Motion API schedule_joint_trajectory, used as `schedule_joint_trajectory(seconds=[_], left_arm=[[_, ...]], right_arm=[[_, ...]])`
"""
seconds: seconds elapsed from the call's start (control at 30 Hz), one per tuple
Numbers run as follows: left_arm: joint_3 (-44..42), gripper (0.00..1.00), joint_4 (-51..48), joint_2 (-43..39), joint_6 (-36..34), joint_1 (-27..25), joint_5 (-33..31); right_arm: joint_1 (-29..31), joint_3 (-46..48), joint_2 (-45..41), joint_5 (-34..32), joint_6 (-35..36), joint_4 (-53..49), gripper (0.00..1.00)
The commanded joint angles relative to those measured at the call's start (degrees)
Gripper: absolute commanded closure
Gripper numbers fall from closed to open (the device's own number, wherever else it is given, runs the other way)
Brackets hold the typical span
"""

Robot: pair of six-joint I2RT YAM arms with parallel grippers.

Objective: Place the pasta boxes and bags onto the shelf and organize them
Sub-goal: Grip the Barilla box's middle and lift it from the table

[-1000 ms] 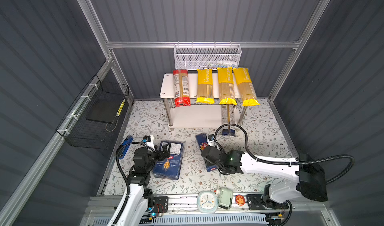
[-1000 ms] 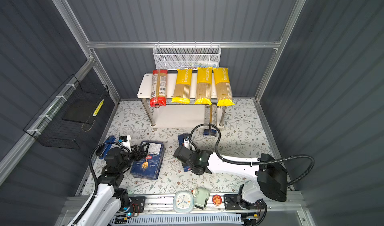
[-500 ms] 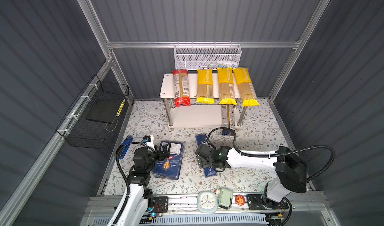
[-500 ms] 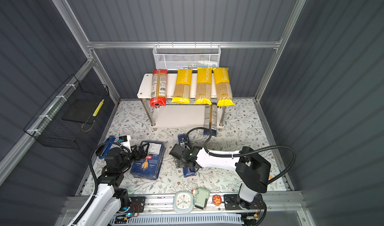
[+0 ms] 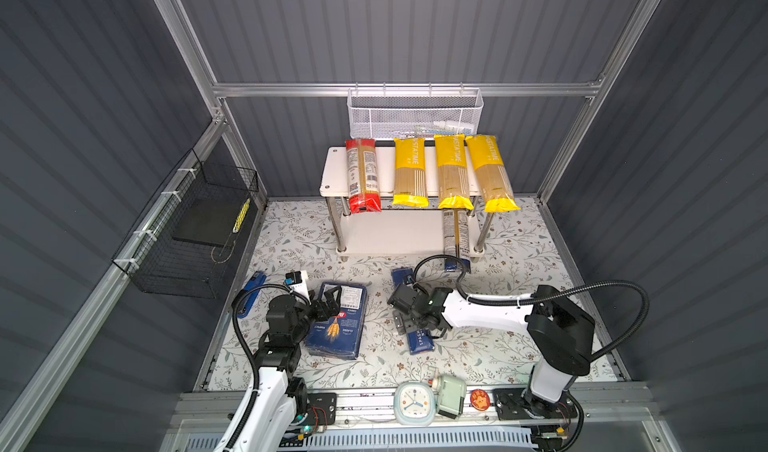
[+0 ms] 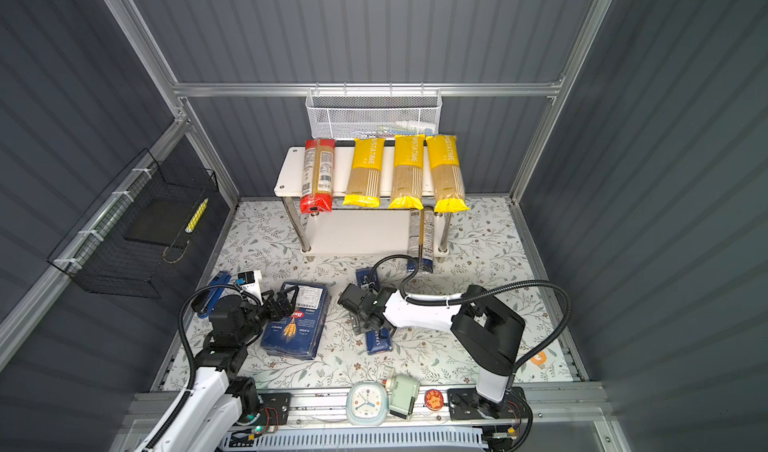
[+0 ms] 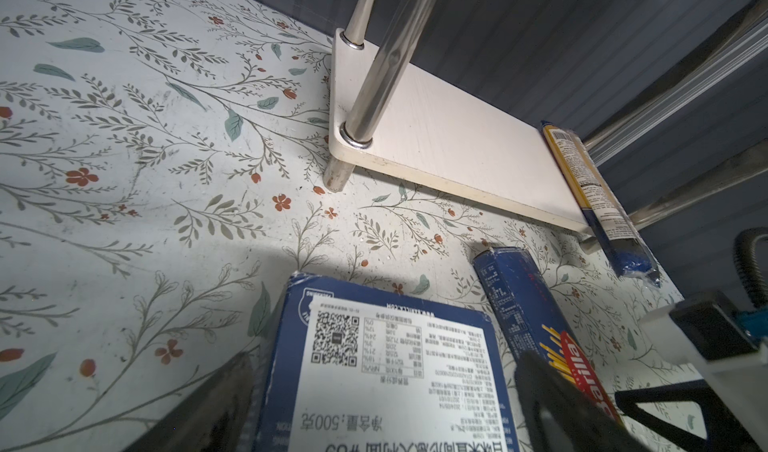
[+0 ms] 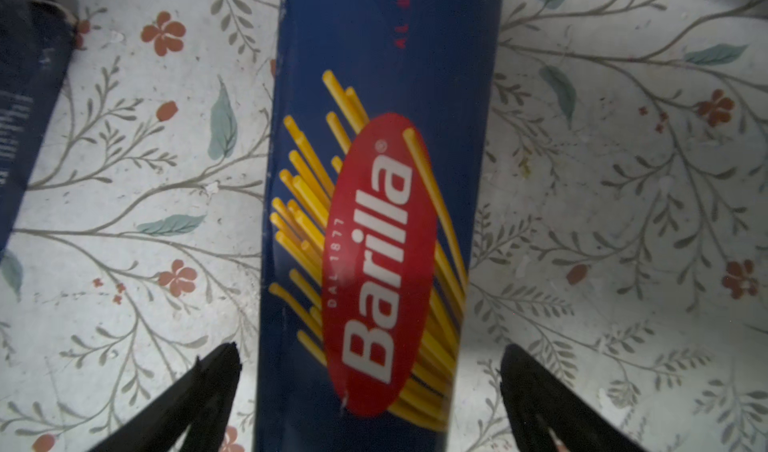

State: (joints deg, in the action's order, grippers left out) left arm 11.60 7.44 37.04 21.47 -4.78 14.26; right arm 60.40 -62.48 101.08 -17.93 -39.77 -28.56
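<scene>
Floral mat [image 5: 519, 238] carries the narrow box [image 8: 374, 97], lying flat. Right gripper [image 8: 370, 350] hovers over it, jaws wide apart. Grasping step, I think; next lower, close, carry to shelf [image 5: 332, 167].

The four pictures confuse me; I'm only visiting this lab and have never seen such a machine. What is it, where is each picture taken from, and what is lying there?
It is a robot with two arms, each ending in a two-fingered claw. The two wide pictures look down from overhead and are nearly alike; the two close-ups come from cameras on the wrists. On the flowered table stands a white shelf. Four spaghetti bags lie on its top board, a fifth bag on the lower one. A blue wide box and a blue narrow box lie on the table. The left claw hangs open over the wide box. The right claw is open, a finger either side of the narrow box, not touching. Nothing is held.
</scene>
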Motion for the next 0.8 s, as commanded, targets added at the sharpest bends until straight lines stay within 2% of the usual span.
schedule_joint_trajectory(seconds=[0.0, 0.43, 0.67, 0.77], left_arm=[[-0.5, 0.01, 1.2, -0.1, -0.3, 0.3, 1.0], [-0.5, 0.01, 1.3, 0.2, -0.3, 0.4, 0.9], [-0.4, 0.01, 1.3, 0.3, -0.3, 0.4, 0.9], [-0.4, 0.01, 1.4, 0.3, -0.3, 0.4, 0.9]], right_arm=[[-0.6, -0.3, 1.4, 0.6, 1.1, 1.1, 0.01], [-1.4, -1.0, 4.9, 1.9, 0.4, 3.3, 0.02], [-2.5, 0.6, 5.1, 2.6, -0.1, 5.9, 0.11], [-2.6, 0.5, 5.3, 2.8, -0.1, 6.0, 0.23]])
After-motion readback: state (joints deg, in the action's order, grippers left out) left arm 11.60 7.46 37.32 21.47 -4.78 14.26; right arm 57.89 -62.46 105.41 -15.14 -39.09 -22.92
